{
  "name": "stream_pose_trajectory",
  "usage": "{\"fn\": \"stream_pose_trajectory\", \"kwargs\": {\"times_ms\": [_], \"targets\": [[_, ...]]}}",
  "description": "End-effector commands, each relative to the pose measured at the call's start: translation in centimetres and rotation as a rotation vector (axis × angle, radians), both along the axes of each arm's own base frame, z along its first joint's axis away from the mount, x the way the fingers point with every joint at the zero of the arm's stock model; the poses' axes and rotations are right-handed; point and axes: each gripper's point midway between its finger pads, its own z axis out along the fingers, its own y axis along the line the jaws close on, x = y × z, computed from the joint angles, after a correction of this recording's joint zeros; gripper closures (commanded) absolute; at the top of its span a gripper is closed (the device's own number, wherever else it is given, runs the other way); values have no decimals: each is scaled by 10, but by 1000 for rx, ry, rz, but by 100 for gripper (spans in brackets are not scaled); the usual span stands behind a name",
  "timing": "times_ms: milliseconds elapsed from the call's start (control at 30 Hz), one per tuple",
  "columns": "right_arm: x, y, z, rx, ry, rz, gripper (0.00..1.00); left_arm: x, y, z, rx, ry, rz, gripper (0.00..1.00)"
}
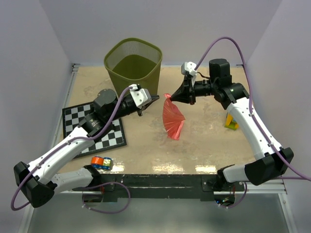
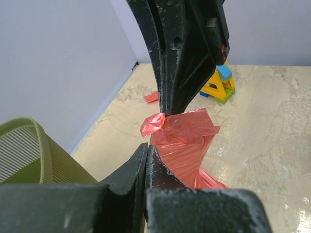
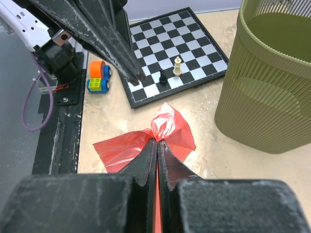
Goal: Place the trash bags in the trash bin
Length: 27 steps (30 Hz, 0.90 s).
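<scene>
Beige table (image 1: 209,141), lilac walls (image 1: 170,24), trash bag (image 1: 173,120) in right tool (image 1: 171,97)

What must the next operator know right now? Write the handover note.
Grippers: right gripper is shut on the top of the bag. The left gripper is shut and empty, with its tips close to that pinched top.
Things: the bag hangs beside the bin, not over it. A small red strip, possibly another bag, lies on the table beyond.
Done: one bag is gripped and raised. No red shows inside the bin.
Left: carry the bag over the bin and release it, then probably fetch the strip.
</scene>
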Motion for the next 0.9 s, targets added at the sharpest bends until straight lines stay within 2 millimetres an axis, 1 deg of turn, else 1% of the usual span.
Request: {"fn": "stream_pose_trajectory", "kwargs": {"times_ms": [0,67,133,200,267,367,467,533,567,633,667,700,800,833,867], "targets": [[-3,0,20,37,-42,7,100,-10,-6,8,-15,-35,-77,100],[-6,2,22,50,-33,25,100,-14,-12,7,-25,-19,-116,82],[-8,3,22,56,-33,41,100,-14,-16,8,-37,0,-131,70],[-9,4,21,57,-28,47,100,-12,-21,9,-46,9,-141,66],[-10,4,21,59,-26,55,98,-9,-25,12,-52,7,-154,66],[-12,5,22,65,-24,68,96,-5,-31,16,-64,8,-161,69],[-14,5,22,69,-20,75,96,-4,-37,16,-71,8,-184,75],[-13,6,20,67,-14,74,94,-4,-40,17,-75,7,-200,81],[-12,6,20,65,-15,71,91,-5,-41,17,-76,5,-208,84],[-12,6,18,65,-3,71,82,-7,-42,16,-73,3,-223,91],[-12,6,17,69,7,72,79,-7,-42,16,-71,3,-226,99],[-12,8,14,69,23,74,79,-8,-43,15,-71,3,-227,100],[-14,8,12,70,40,79,78,-5,-38,16,-75,-1,-194,100],[-14,7,11,67,44,78,80,-3,-36,17,-77,-6,-177,100],[-15,6,7,57,56,81,85,-1,-33,17,-77,-12,-155,100]]}}
